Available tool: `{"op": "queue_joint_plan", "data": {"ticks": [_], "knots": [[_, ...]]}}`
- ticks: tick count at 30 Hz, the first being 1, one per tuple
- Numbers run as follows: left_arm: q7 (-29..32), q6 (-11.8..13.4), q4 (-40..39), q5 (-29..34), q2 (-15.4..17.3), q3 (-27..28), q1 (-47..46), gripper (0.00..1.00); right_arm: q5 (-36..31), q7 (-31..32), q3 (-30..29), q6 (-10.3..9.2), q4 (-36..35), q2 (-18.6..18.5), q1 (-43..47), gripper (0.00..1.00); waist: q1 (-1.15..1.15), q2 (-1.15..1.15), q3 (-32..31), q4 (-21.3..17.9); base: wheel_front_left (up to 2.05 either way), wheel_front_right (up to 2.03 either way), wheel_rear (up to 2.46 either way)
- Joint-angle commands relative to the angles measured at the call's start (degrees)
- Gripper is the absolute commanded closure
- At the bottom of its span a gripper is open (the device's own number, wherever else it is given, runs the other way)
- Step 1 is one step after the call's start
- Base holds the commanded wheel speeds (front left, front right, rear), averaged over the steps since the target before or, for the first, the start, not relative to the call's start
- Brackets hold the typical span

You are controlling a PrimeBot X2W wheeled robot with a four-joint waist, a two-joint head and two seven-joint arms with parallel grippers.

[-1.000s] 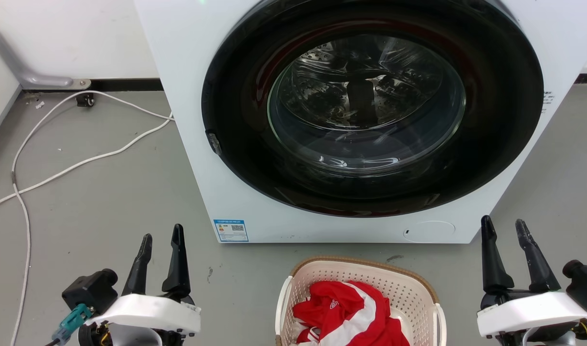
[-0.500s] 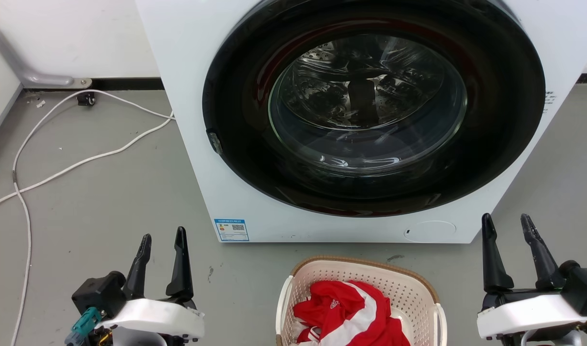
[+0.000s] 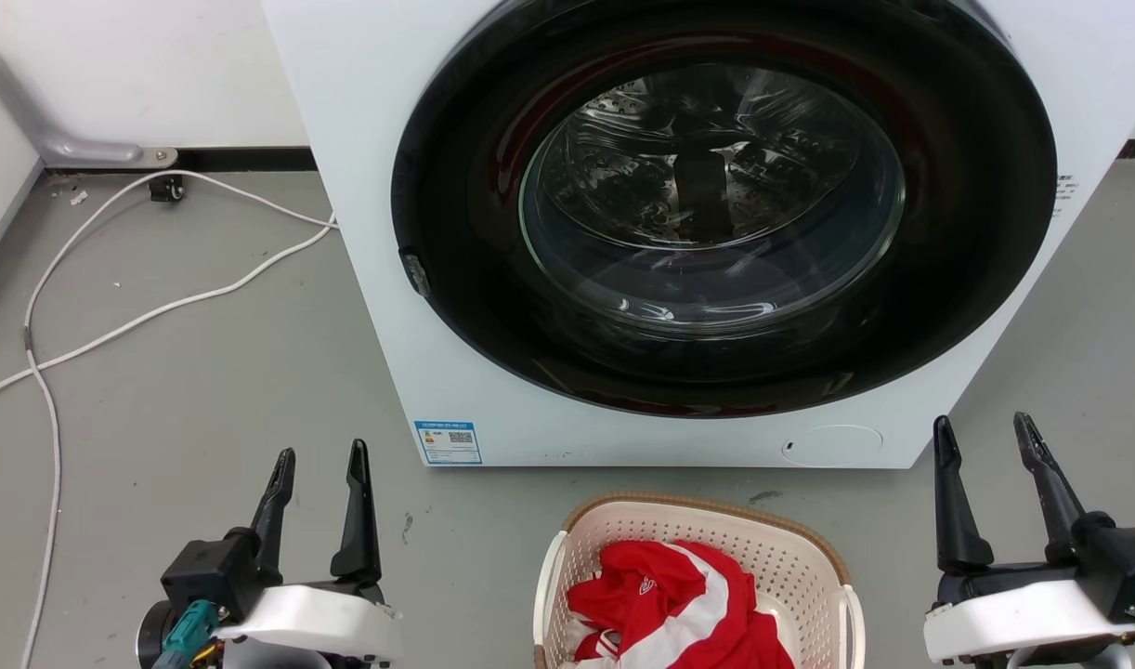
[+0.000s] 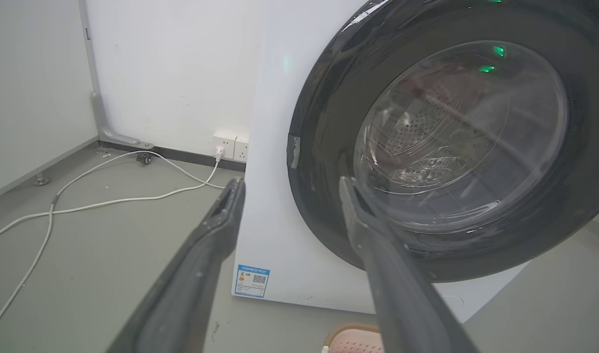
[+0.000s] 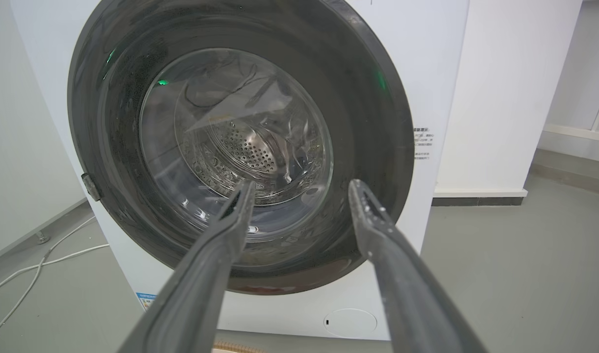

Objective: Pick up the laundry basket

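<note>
- The head view takes in the basket (image 3: 790, 557) on the floor just in front of the washer (image 3: 372, 232), at the bottom middle, with a red and white cloth (image 3: 670, 595) lying in it.
- The left wrist view shows a wall socket (image 4: 231, 145) with a white cable (image 4: 108, 201) plugged in, and a corner of the basket at its bottom edge.
- The right wrist view looks through the door glass at the drum (image 5: 250, 147).
- The left gripper (image 3: 321, 452) is spread, with nothing between its fingers, and hangs well to the basket's left.
- The right gripper (image 3: 983, 421) is spread just as wide, also empty, off to the basket's right.
- The basket sits between the two grippers, and neither touches it.
</note>
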Motion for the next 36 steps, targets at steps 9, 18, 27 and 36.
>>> {"op": "queue_joint_plan", "data": {"ticks": [9,18,27,36], "knots": [[-1.3,0.6,-0.4,4.3,0.2,-0.4,0.8,0.00,-4.0,-1.4,-0.2,-0.02,-0.8,-0.3,0.9,0.00,0.00,0.00,0.1,0.2,0.00,0.00,0.00],[-2.3,1.0,-0.4,7.7,0.2,-0.7,1.2,0.00,-6.4,-2.3,-0.3,-0.02,-1.2,-0.3,1.4,0.00,0.00,0.00,0.2,0.3,0.00,0.00,0.00],[-2.6,1.2,-0.2,8.4,0.2,-1.0,1.4,0.00,-6.3,-2.6,-0.5,-0.02,-1.0,-0.3,1.3,0.00,0.00,0.00,0.2,0.4,0.00,0.00,0.00],[-2.5,1.3,0.4,8.1,0.2,-1.1,1.6,0.00,-5.5,-2.6,-0.6,-0.02,-0.5,-0.3,1.0,0.00,0.00,0.00,0.1,0.2,0.00,0.00,0.00]]}}
